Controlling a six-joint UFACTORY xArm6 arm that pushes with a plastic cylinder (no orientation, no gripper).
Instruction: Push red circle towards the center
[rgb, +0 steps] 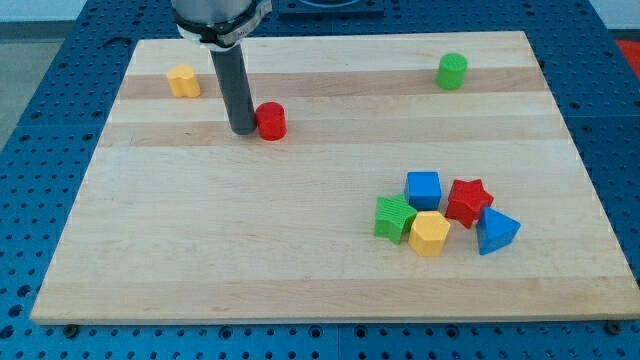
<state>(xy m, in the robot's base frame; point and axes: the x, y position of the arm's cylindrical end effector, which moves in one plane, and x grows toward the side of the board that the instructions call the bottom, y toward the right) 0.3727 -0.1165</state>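
**Rod tip beside the red circle, upper left of the board**

My tip (243, 130), the lower end of a straight dark rod with no jaws to open or close, rests on the pale wooden board (250, 250) in its upper-left part. It stands just to the view's left of the small red cylindrical block, the red circle (271, 121), and appears to touch its side or sit a hair apart; I cannot tell which. The red circle lies left of the board's centre and nearer the top edge than the bottom edge.

Further toward the top-left corner sits a yellow block with a roughly heart-shaped outline (183, 81), well apart from my tip. Near the top edge on the view's right stands a green cylindrical block (452, 71), alone.

A cluster of five blocks lies toward the bottom-right corner. A blue cube (423, 189) is at its top, with a red star-shaped block (468, 201) just to its right. Below them, a green star-like block (395, 218) sits on the left, a yellow hexagonal block (429, 233) in the middle and a blue triangular block (497, 231) on the right. These five sit close together, some touching.

Around the board shows a blue perforated surface (40, 120).
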